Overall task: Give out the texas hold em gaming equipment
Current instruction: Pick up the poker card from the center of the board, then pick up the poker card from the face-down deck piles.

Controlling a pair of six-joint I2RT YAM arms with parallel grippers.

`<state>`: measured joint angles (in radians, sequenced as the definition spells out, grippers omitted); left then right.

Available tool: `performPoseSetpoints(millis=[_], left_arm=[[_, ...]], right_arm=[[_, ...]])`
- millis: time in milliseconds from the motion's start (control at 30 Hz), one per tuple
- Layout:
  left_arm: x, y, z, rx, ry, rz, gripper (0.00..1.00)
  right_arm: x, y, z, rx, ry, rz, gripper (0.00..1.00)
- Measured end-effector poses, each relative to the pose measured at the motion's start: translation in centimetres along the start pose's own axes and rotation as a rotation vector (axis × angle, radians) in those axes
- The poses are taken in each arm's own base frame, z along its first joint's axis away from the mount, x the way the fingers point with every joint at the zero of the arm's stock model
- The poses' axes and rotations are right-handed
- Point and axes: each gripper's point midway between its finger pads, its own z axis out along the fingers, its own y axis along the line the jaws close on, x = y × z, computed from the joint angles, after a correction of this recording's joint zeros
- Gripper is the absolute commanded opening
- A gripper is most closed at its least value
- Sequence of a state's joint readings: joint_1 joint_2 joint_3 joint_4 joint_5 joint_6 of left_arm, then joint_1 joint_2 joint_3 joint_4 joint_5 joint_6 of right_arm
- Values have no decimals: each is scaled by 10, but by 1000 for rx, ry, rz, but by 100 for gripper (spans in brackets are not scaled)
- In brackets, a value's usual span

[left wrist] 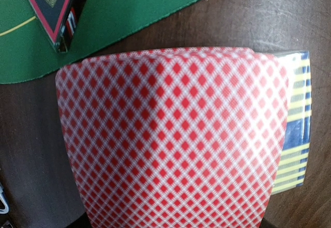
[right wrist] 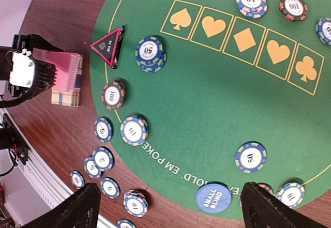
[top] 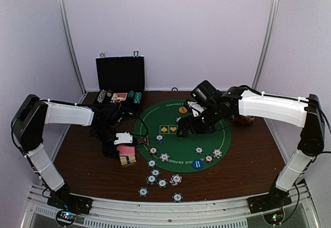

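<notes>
Pink-red-backed playing cards [left wrist: 170, 140] fill the left wrist view, bowed, over a yellow-and-blue striped card box [left wrist: 296, 130]. My left gripper [top: 118, 141] holds the cards [top: 125, 150] just left of the green mat [top: 207, 135]; its fingers are hidden behind them. The red-edged triangle [right wrist: 109, 46] stands at the mat's left edge. My right gripper [right wrist: 170, 207] is wide open and empty above the mat, with the blue small-blind disc [right wrist: 213, 197] at the mat's near edge. Several striped chips [right wrist: 150, 52] lie on the mat and on the table [top: 160, 179]. An orange disc [top: 182, 110] lies at the far side of the mat.
The black hinged case [top: 120, 75] stands open at the back left, with chips and cards in its tray [top: 135, 97]. A brownish object [top: 244, 119] sits behind my right arm. Metal rails run along the near table edge [top: 165, 210].
</notes>
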<state>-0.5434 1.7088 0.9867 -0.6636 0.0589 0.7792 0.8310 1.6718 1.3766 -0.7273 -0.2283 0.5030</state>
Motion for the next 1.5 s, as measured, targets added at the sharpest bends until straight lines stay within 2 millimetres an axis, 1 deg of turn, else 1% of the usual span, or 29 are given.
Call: performPoseSetpoints(millis=[133, 333, 700, 967, 1200, 1333, 1500], left_arm=[[0, 1, 0, -9, -3, 1, 32], [0, 1, -1, -22, -13, 1, 0], [-3, 3, -7, -40, -31, -8, 0], [-7, 4, -14, -48, -58, -12, 0], [-10, 0, -19, -18, -84, -31, 0], [-17, 1, -29, -15, -110, -30, 0], [-28, 6, -53, -29, -155, -26, 0]], right_arm=[[-1, 6, 2, -27, 0, 7, 97], [0, 14, 10, -64, 14, 21, 96], [2, 25, 23, -125, 39, 53, 94], [1, 29, 24, -148, 42, 59, 93], [1, 35, 24, -175, 47, 67, 93], [0, 40, 27, -205, 54, 82, 93], [-7, 56, 32, -290, 50, 115, 93]])
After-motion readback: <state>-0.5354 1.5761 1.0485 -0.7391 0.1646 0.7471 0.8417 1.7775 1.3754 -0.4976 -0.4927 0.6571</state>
